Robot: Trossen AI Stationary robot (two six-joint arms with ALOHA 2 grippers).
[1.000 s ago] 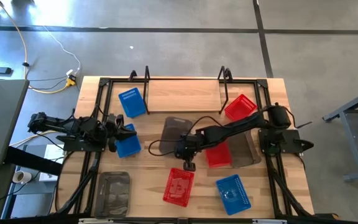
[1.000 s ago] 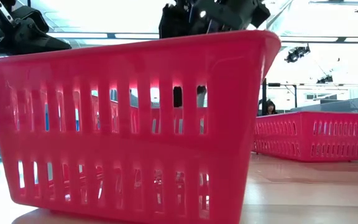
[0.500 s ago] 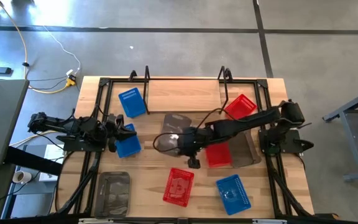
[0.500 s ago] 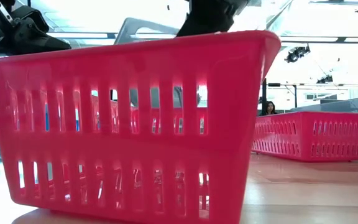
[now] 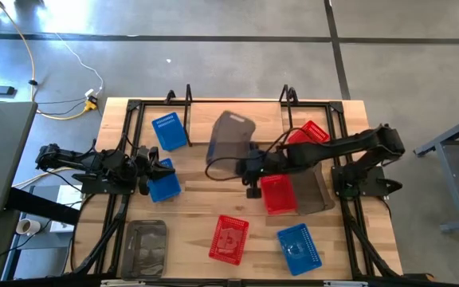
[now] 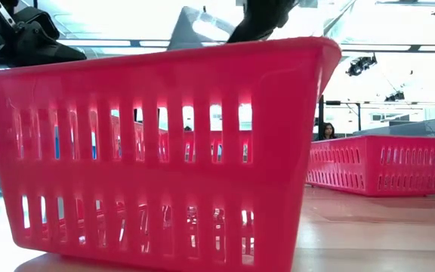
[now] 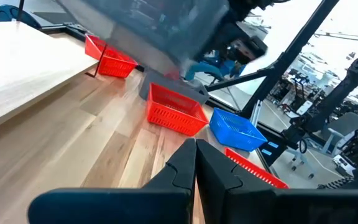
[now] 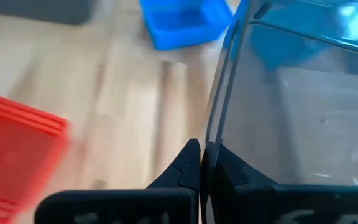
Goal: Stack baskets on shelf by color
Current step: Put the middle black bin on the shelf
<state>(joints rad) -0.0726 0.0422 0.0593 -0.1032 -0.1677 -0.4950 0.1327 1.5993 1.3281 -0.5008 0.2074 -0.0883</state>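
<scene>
right pincer (image 5: 249, 165) is clamped on the rim of a grey basket (image 5: 229, 140), holding it up off the bench (image 5: 198, 215); in the right wrist view the fingers (image 8: 188, 163) pinch the thin translucent wall edge-on. from above, the basket hangs over the near edge of the shelf (image 5: 237, 118), roughly at its middle. its long axis runs toward the shelf's back, tilted a little off square. the pincer grips at the basket's near short end, so the basket lies ahead of the pincer, toward the shelf. judgement: the coming move turns on squaring that long axis to the plank and lowering between the black uprights (image 5: 288, 97); the tilt looks like the thing to correct first.

the shelf plank looks bare. the other baskets are on the bench around it: a blue basket (image 5: 168, 131) just off the shelf's left end, a red basket (image 5: 309, 135) at its right end, and a second red basket (image 5: 278, 194) under the right arm beside another grey basket (image 5: 315, 191). toward the front sit a third red basket (image 5: 229, 239), a second blue basket (image 5: 299, 248) and a third grey basket (image 5: 145, 248).

left pincer (image 5: 154, 166) rests at the left side of the bench, fingers closed together, just over a third blue basket (image 5: 164, 186); whether it touches, cannot tell. the right arm is the nearer one to the shelf's middle.
</scene>
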